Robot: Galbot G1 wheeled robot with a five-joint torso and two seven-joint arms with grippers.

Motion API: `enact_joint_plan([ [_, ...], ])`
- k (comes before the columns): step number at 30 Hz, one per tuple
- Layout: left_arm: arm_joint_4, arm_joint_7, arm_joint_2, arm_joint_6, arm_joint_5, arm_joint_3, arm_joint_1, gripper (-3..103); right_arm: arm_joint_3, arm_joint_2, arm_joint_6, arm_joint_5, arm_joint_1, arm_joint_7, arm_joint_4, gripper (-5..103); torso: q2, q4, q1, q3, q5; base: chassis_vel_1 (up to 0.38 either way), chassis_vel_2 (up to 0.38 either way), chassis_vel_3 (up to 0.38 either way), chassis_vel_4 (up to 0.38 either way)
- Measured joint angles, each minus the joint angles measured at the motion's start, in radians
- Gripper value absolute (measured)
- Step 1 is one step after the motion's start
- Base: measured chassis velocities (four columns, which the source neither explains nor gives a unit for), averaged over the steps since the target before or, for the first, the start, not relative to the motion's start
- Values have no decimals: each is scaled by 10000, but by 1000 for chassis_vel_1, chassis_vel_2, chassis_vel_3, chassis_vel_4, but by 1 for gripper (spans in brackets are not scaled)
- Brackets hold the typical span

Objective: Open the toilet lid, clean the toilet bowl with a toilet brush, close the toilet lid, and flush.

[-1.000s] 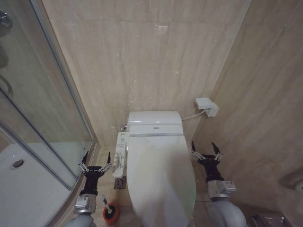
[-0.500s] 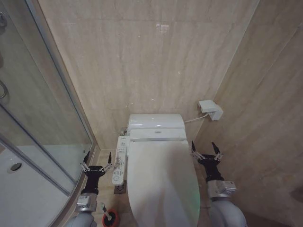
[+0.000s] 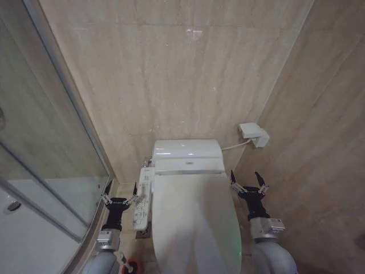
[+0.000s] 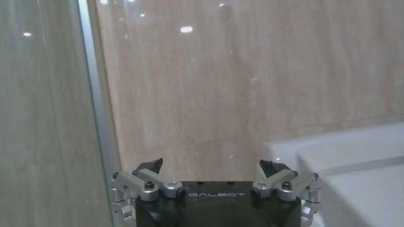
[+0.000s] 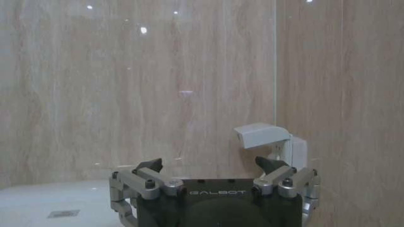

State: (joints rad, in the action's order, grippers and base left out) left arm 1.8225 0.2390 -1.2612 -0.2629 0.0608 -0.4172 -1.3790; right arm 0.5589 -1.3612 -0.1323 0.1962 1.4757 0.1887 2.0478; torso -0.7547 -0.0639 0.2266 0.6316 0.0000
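- Toilet lid (image 3: 194, 222): glossy white plastic, long oval, smooth and unmarked; lies closed and flat over the toilet, tapering toward the robot; it sits in the middle of the head view, between the two grippers.
- Tank (image 3: 186, 149): white, rounded rectangular block behind the lid, set against the back wall; its top corner also shows in the left wrist view.
- Button panel (image 3: 142, 204): long white strip with small printed keys, fixed along the toilet's left side, just beside the left gripper.
- Toilet brush (image 3: 130, 266): a red round holder with a thin white handle, partly cut off at the lower edge of the head view, on the floor left of the toilet and close to the left arm.
- Left gripper (image 3: 120, 193): black body, metal knuckles, dark pointed fingertips; jaws apart, holding nothing, raised between the shower glass and the button panel.
- Right gripper (image 3: 248, 181): same build; jaws apart and empty, raised just right of the lid near the side wall.
- Wall box (image 3: 253, 135): small white plastic housing with a cable running to the tank, mounted near the corner.
- Walls (image 3: 182, 74): beige stone-look tile, faint vertical veining, slightly shiny.
- Shower screen (image 3: 51, 131): curved clear glass with a pale metal frame, at the left.
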Motion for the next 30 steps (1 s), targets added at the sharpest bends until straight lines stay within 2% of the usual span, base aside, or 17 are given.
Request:
enact_joint_plan([
  [5, -496, 123, 349, 283, 500, -26, 529, 100, 0, 0, 0, 0, 5, 0, 0, 100, -1, 1, -7, -3, -1, 0, 0, 0, 0],
  [8, -1087, 276, 589, 691, 1132, -63, 1256, 100, 0, 0, 0, 0, 7, 0, 0, 100, -1, 0, -10, -3, -3, 0, 0, 0, 0],
  [12, -1775, 276, 846, 761, 1432, 3, 1986, 100, 0, 0, 0, 1, 7, -1, 0, 100, -1, 0, -9, -2, -3, 0, 0, 0, 0],
  [15, -2798, -7, 1204, 521, 1700, 252, 3073, 100, 0, 0, 0, 0, 4, -1, 0, 100, -1, 0, -6, -2, -3, 0, 0, 0, 0],
  [16, -2798, -7, 1204, 521, 1700, 252, 3073, 100, 0, 0, 0, 0, 4, -1, 0, 100, -1, 0, -6, -2, -3, 0, 0, 0, 0],
  [20, -3948, -637, 1516, 149, 2236, 579, 4232, 100, 0, 0, 0, 0, 6, 0, 0, 100, -1, -5, -5, -1, -2, 0, 0, 0, 0],
  [26, -5259, -859, 1704, -214, 2412, 833, 5095, 100, -1, 0, 0, 0, 5, -1, 0, 100, -1, 4, -5, -1, -4, 0, 0, 0, 0],
  [30, -6041, -1423, 2009, -508, 2455, 933, 5599, 100, 0, 0, 0, 0, 6, 0, 0, 100, -1, -2, -5, -1, -1, 0, 0, 0, 0],
])
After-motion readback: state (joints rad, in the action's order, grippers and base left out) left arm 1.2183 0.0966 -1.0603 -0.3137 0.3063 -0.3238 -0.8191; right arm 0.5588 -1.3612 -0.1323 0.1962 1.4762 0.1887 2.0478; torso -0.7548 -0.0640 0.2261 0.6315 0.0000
